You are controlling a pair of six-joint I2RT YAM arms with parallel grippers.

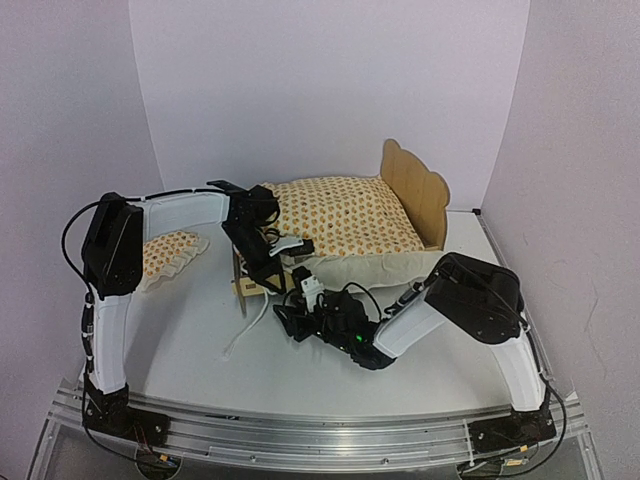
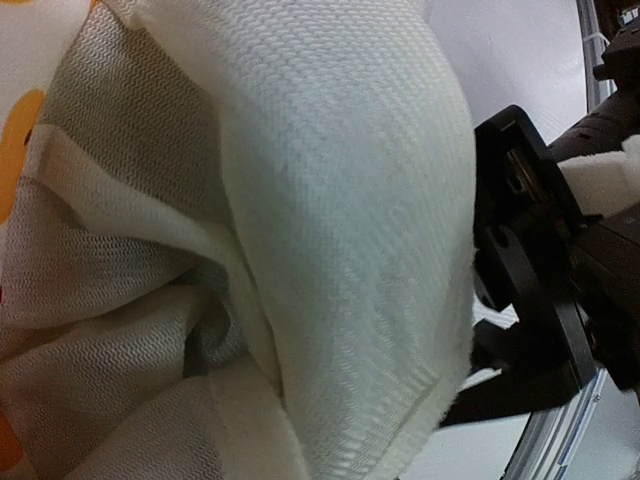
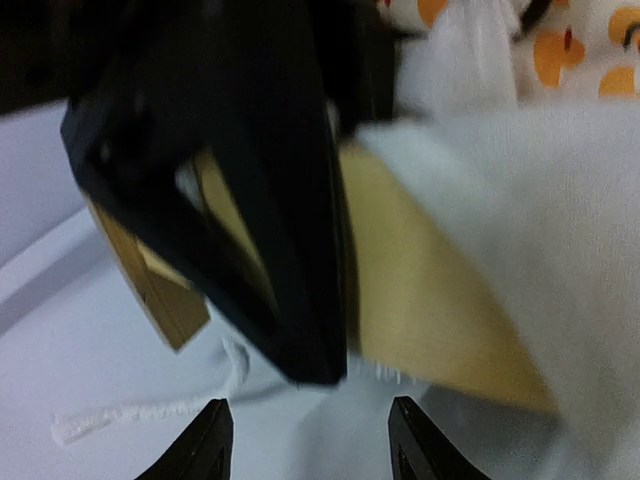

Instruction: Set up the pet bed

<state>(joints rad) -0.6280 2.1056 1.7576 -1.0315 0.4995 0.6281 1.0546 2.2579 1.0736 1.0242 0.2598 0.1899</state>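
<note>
Fingers (image 3: 212,445) of the right gripper (image 3: 310,445) stand spread, nothing between them, near the low end of the light plywood pet bed (image 1: 412,188) on the white table (image 1: 200,340). A big orange-dotted cream cushion (image 1: 345,215) lies on it. Its cloth hides the fingers of the left gripper (image 1: 272,262), so nobody can tell if they pinch.

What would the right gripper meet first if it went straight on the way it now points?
Most likely the left gripper: its black fingers hang right ahead of the right gripper, in front of the pet bed footboard and the white cushion. Depth is hard to judge.
</note>
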